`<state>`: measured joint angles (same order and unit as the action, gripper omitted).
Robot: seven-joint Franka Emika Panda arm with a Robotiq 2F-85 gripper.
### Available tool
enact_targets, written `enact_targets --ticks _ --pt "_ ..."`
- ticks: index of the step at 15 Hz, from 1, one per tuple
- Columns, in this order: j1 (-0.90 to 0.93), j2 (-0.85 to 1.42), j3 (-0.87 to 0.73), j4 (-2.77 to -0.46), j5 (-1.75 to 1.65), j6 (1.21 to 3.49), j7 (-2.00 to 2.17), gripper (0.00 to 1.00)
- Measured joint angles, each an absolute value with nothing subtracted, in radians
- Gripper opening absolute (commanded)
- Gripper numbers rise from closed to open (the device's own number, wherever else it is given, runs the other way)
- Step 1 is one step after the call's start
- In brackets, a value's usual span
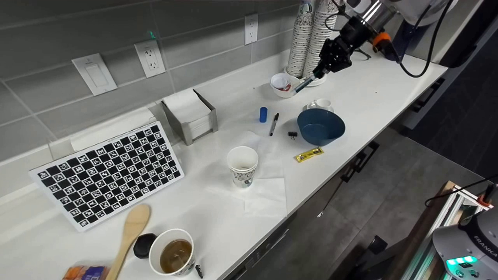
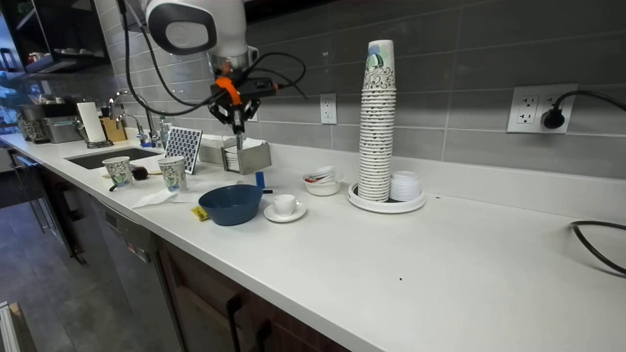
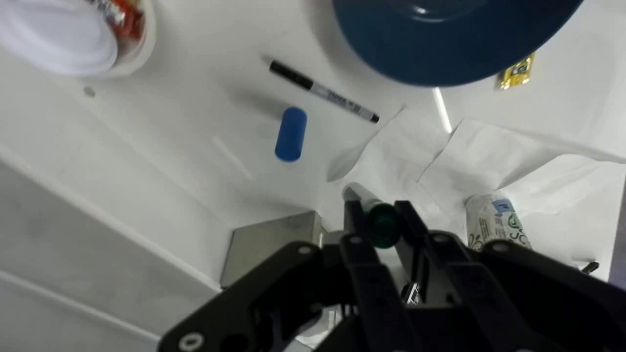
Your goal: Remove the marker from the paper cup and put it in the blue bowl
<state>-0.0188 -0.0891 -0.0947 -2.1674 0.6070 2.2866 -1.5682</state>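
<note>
My gripper is shut on the marker, a slim stick with a dark green end and a paler lower part. In an exterior view the gripper holds the marker pointing down, high above the counter. In the wrist view the green end of the marker sits between the fingertips. The paper cup stands upright on napkins, apart from the gripper; it also shows in the other views. The blue bowl stands upright on the counter, apart from the marker; it also shows.
Near the blue bowl lie a white cup on a saucer, a yellow packet, a binder clip, a black-and-grey pen and a blue cylinder. A napkin holder, a small white bowl and tall cup stacks stand along the wall.
</note>
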Motion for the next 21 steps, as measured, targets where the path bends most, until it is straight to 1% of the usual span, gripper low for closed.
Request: enact_targets --ticks 5,9,10,11,12,17,18,20,21 --pt "-0.058 -0.077 -0.144 -2.285 0.661 2.197 -1.572 0.05" --pt "-0.076 -0.038 -0.149 -2.327 0.699 2.211 -1.570 0.05" --pt "-0.076 -0.024 -0.149 -2.327 0.714 2.218 -1.570 0.44" --pt "-0.076 -0.010 -0.147 -2.327 0.727 2.230 -1.570 0.47" --pt "-0.076 0.003 -0.144 -2.326 0.737 2.243 -1.568 0.52" --pt "-0.076 0.033 -0.133 -2.314 0.737 2.282 -1.532 0.87" --pt "-0.076 0.026 -0.129 -2.309 0.737 2.281 -1.529 0.95" --pt "-0.074 -0.013 -0.117 -2.297 0.739 2.210 -1.536 1.00" --pt "-0.072 -0.044 -0.110 -2.294 0.739 2.150 -1.544 0.90"
